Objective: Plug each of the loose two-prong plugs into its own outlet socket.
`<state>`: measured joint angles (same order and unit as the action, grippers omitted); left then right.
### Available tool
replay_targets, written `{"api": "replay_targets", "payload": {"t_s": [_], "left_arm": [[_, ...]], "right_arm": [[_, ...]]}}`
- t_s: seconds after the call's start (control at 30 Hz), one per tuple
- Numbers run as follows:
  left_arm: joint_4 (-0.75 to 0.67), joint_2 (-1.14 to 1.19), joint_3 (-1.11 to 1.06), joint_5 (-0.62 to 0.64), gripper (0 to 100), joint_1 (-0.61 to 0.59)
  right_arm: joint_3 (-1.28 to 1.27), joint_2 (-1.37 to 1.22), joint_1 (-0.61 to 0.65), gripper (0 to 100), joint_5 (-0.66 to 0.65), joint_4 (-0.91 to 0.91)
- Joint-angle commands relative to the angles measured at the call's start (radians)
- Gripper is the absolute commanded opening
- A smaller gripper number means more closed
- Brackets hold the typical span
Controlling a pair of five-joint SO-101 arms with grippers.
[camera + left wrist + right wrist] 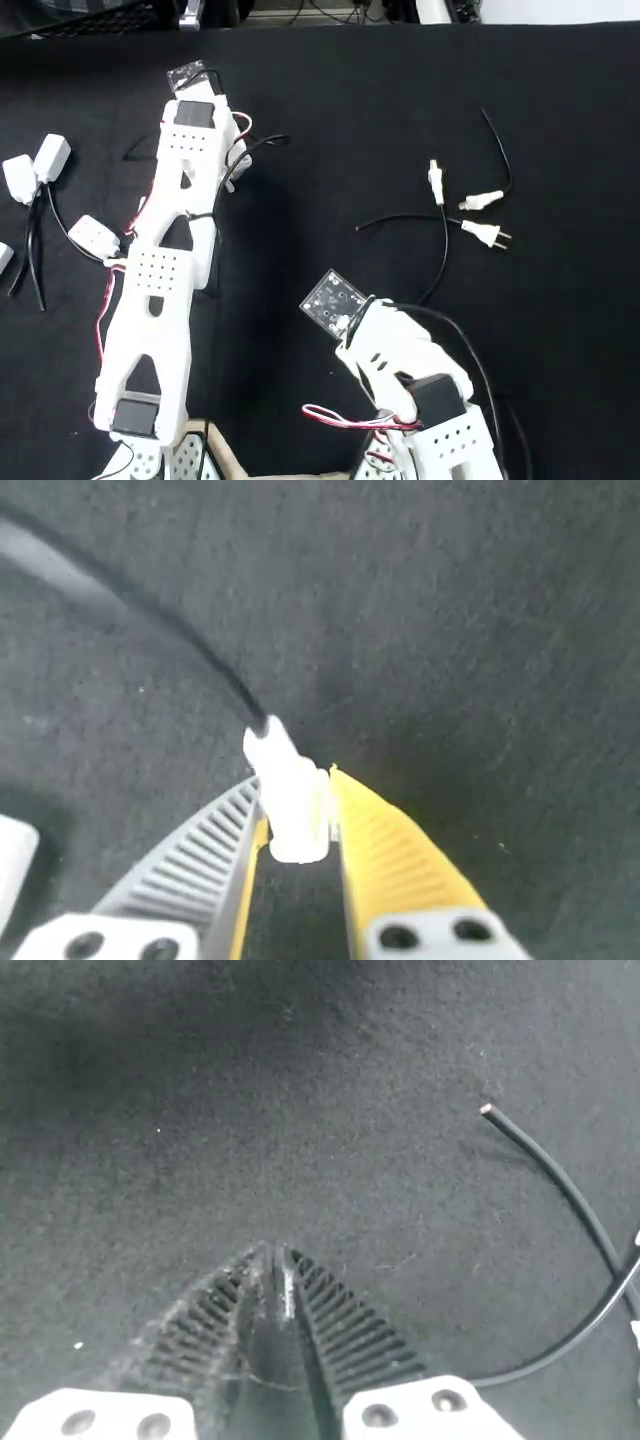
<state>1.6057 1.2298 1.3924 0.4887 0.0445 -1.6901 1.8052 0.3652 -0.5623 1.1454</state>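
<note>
My left gripper (296, 783) is shut on a white two-prong plug (288, 805), and the plug's black cord (150, 620) trails away over the black cloth. In the high view this gripper (237, 160) sits at the far middle-left of the table. Three more white plugs (436, 180) (482, 200) (485, 236) with black cords lie loose at the right. White outlet sockets (50, 156) (18, 178) (93, 235) lie at the left. My right gripper (275, 1260) is shut on nothing, low over bare cloth near the table's front middle.
A black cloth (400, 90) covers the table. A loose cord end (560, 1180) curves past the right gripper. The left arm (160, 290) stretches between the sockets and the middle of the table. The right arm (410, 370) stands at the front.
</note>
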Motion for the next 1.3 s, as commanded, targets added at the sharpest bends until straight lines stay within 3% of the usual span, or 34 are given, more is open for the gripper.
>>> {"api": "replay_targets", "payload": {"t_s": [0.0, 0.13, 0.57, 0.77, 1.07, 1.27], "left_arm": [[0.077, -0.003, 0.136, -0.02, 3, -0.002], [0.152, -0.002, 0.206, -0.066, 3, -0.001], [0.153, 0.038, 0.213, -0.164, 4, 0.004], [0.153, 0.063, 0.214, -0.14, 19, -0.025], [0.15, 0.063, 0.274, -0.132, 20, -0.03], [0.075, 0.063, 0.271, -0.135, 20, -0.062]], "right_arm": [[0.005, 0.093, 0.011, 1.2, 0.0, 0.002], [0.005, 0.093, 0.011, 1.2, 0.0, 0.0], [0.005, 0.093, 0.011, 1.2, 0.0, 0.0], [0.005, 0.093, 0.011, 1.2, 0.0, 0.0], [0.005, 0.093, 0.011, 1.2, 0.0, 0.0], [0.005, 0.093, 0.011, 1.2, 0.0, 0.0]]}}
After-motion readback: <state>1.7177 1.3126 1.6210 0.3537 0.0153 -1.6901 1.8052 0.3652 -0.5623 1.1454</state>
